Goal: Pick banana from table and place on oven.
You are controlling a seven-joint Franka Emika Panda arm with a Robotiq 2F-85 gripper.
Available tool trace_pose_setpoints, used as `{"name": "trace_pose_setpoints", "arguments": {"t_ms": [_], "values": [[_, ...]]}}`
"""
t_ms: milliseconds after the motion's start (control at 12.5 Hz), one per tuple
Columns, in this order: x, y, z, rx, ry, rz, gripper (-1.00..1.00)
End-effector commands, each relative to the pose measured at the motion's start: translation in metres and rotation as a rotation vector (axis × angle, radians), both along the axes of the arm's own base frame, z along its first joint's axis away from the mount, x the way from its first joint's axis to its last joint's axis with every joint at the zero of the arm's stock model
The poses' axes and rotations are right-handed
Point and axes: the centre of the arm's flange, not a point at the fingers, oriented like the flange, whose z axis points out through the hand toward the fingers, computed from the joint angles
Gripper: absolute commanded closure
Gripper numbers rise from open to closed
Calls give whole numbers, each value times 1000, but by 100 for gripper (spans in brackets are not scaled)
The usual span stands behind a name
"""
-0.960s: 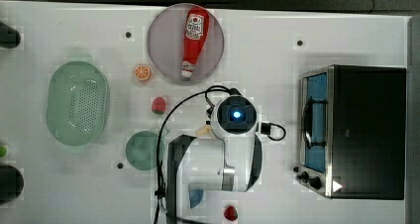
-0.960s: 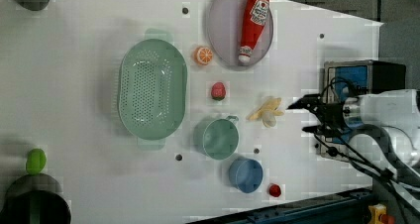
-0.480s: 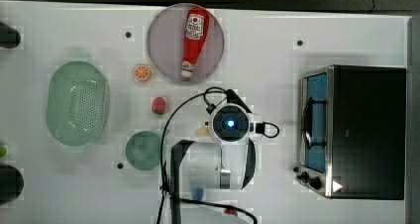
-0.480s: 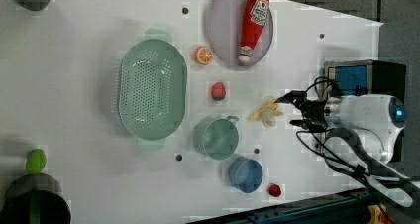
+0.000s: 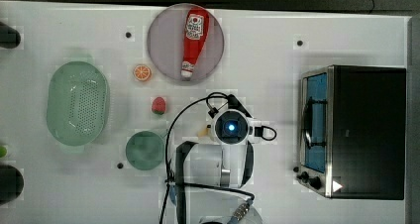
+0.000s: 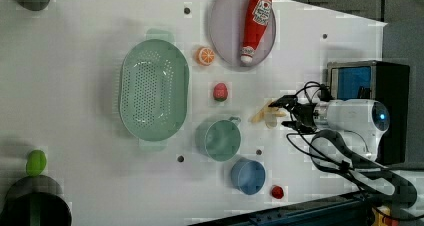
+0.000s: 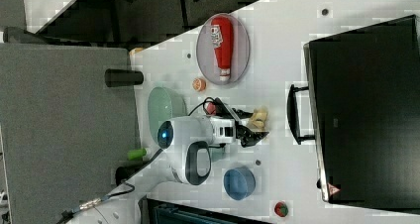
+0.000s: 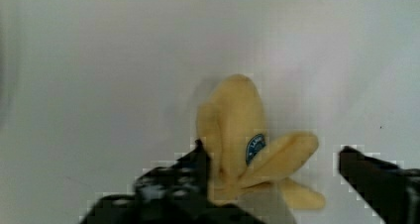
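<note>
The hand (image 8: 270, 184) is down at the banana (image 8: 247, 144), its two dark fingers (image 8: 173, 184) spread wide, one on each side of the fruit. One finger looks to be against the peel; the other stands clear of it. The banana lies flat on the desk (image 5: 277, 35), not lifted.

In the top view the banana (image 5: 202, 132) peeks out from under the arm, near the middle of the desk and nearer the top view's bottom edge than its top edge. In the left view the banana (image 6: 267, 113) lies just in front of the hand (image 6: 285, 113), with the green cup (image 6: 219, 138) close by and the strawberry (image 6: 220, 92) a little further off.

The oven (image 5: 361, 130) stands against the top view's right edge of the desk, its glass door facing the arm. A bare strip of desk runs between the arm and the oven door. The oven's black top is bare.

The plate (image 5: 163, 40) with the ketchup bottle (image 5: 193, 40) lies near the top view's top edge. The orange slice (image 5: 142, 73) sits beside it. The colander (image 5: 77, 110) lies toward the top view's left edge, well apart from the banana. The blue cup (image 6: 248, 176) and a small red thing (image 6: 277, 191) sit near the left view's bottom edge of the desk.
</note>
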Motion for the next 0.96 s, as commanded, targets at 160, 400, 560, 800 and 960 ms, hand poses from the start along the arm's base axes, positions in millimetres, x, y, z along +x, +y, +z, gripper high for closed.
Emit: {"name": "trace_pose_setpoints", "arguments": {"t_ms": [160,400,560,800,960], "values": [[7,7,7,2,-53,17,28],[12,10,18,3,-82,22,47],[20,11,51,3,-126,24,47],[23,13,136,3,-109,23,47],[21,14,214,2,-88,20,47]]}}
